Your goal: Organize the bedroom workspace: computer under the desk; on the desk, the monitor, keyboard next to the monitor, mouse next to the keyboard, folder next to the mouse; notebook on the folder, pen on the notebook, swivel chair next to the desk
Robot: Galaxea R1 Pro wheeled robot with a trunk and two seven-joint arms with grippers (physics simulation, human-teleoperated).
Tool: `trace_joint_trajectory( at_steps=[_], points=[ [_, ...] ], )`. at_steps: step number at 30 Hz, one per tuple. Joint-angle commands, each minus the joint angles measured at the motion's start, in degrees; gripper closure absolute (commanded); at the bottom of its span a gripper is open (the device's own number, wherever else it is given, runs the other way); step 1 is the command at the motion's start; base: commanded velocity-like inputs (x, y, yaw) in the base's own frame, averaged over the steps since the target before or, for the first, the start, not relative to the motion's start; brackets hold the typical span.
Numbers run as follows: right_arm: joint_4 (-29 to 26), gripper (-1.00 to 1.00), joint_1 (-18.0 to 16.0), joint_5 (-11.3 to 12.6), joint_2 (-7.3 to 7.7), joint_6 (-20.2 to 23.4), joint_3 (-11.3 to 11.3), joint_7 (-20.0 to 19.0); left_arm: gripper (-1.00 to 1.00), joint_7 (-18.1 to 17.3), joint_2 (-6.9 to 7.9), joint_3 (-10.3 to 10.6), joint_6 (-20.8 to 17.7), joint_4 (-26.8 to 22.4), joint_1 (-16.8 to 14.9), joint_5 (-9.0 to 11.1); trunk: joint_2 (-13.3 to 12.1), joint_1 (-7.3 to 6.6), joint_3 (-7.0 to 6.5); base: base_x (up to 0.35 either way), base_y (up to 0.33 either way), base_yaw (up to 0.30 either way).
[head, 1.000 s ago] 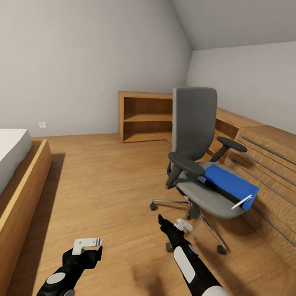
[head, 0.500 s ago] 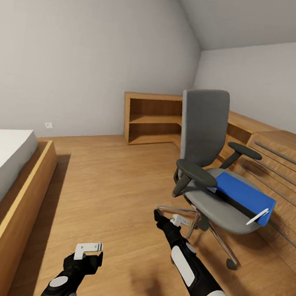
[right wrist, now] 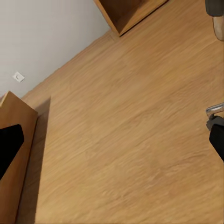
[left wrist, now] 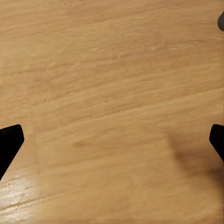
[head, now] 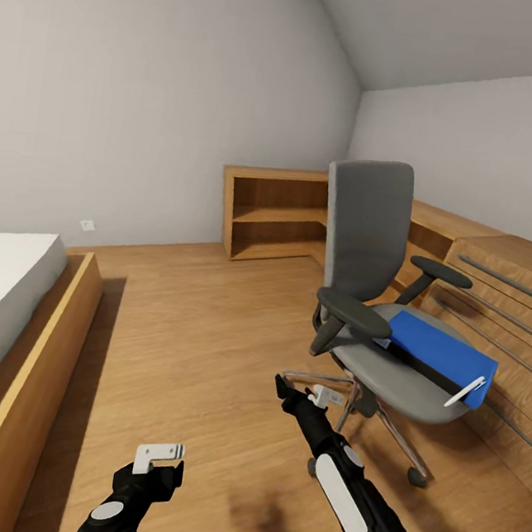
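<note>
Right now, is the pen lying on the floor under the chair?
No, the pen lies on the folder on the swivel chair seat.

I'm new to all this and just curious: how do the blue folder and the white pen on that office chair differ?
The folder is a broad, flat, bright blue rectangle with a dark band across it; the pen is a thin white stick, much shorter and narrower. The folder lies directly on the swivel chair seat, while the pen lies on top of the folder, at its near corner, poking past the edge. Both rest flat, and neither gripper touches them.
</note>
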State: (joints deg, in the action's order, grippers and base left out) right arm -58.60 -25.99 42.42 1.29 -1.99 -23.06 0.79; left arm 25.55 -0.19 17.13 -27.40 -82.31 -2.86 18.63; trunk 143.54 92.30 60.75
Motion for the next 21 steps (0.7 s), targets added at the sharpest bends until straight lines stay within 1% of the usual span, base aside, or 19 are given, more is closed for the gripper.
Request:
trace_joint_trajectory(
  at_steps=[1, 6, 12, 17, 21],
  points=[
    [-0.2, -1.00, 0.1, 0.6, 0.15, -0.1, -0.2, 0.1, -1.00, 0.6, 0.01, 0.1, -0.1, -0.1, 0.0, 0.6, 0.0, 0.00, 0.05, 0.168, 0.000, 0.000],
    [-1.4, -1.00, 0.9, 0.6, 0.34, -0.1, -0.2, -0.1, -1.00, 0.6, 0.02, 0.8, 0.0, -0.1, 0.0, 0.6, 0.0, 0.00, 0.05, 0.242, 0.000, 0.000],
    [-3.2, -1.00, 2.2, 0.6, 0.38, -0.2, -0.2, -0.1, -1.00, 0.6, 0.01, 1.4, 0.0, -0.1, 0.0, 0.6, 0.0, 0.00, 0.05, 0.100, 0.000, 0.000],
    [-3.9, -1.00, 2.6, 0.6, 0.38, -0.2, -0.2, 0.0, -1.00, 0.6, 0.08, 4.1, 0.0, -0.1, 0.0, 0.5, 0.0, 0.00, 0.05, 0.228, 0.000, 0.000],
    [-4.0, -1.00, 2.7, 0.5, 0.35, -0.2, -0.2, 0.1, -1.00, 0.6, 0.09, 4.7, 0.0, -0.1, 0.0, 0.5, 0.0, 0.00, 0.05, 0.109, 0.000, 0.000]
  ],
)
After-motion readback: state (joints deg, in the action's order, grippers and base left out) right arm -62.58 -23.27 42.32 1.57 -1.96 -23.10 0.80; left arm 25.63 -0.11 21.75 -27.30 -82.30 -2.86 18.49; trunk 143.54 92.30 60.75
